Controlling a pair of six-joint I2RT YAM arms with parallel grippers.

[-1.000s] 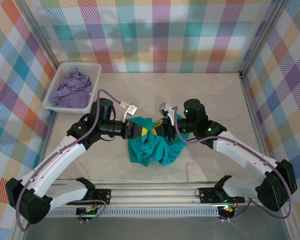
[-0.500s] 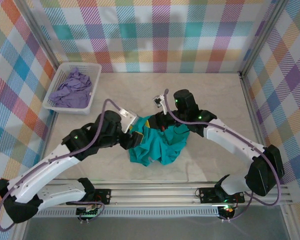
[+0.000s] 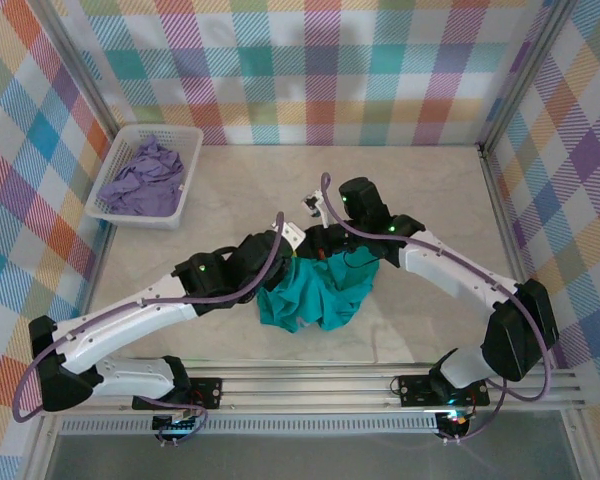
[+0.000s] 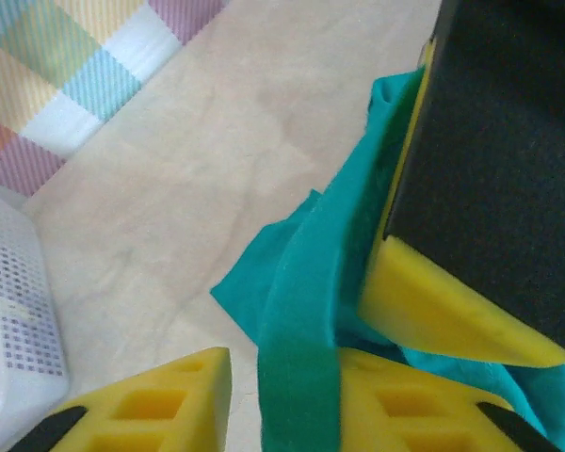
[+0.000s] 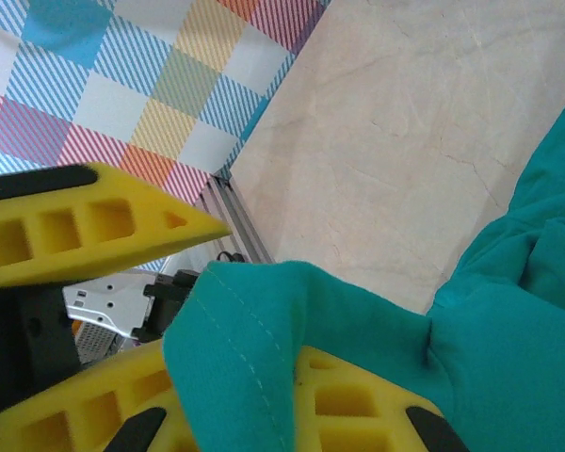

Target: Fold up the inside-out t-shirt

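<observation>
The inside-out t-shirt (image 3: 320,292), teal-green, lies crumpled at mid-table. My right gripper (image 3: 316,247) is at the heap's far edge, lifting a corner of it. In the right wrist view this gripper (image 5: 264,377) is shut on a stitched hem of the t-shirt (image 5: 508,311), which drapes over its yellow fingers (image 5: 377,405). My left gripper (image 3: 292,253) sits right beside it. In the left wrist view the left gripper (image 4: 287,381) stands open around a taut band of the t-shirt (image 4: 297,311). The band lies against one finger, with a gap to the other finger (image 4: 160,400).
A white basket (image 3: 117,212) holding a pale purple garment (image 3: 145,172) stands at the back left. Checked walls enclose the table on three sides. The two arms cross close together over the table's middle, and the right gripper's black body (image 4: 499,141) is just beyond my left fingers.
My left gripper let go of the shirt, swung round from the left, and now has its jaws around a band near the right gripper. The right gripper stayed shut and shifted slightly back.
</observation>
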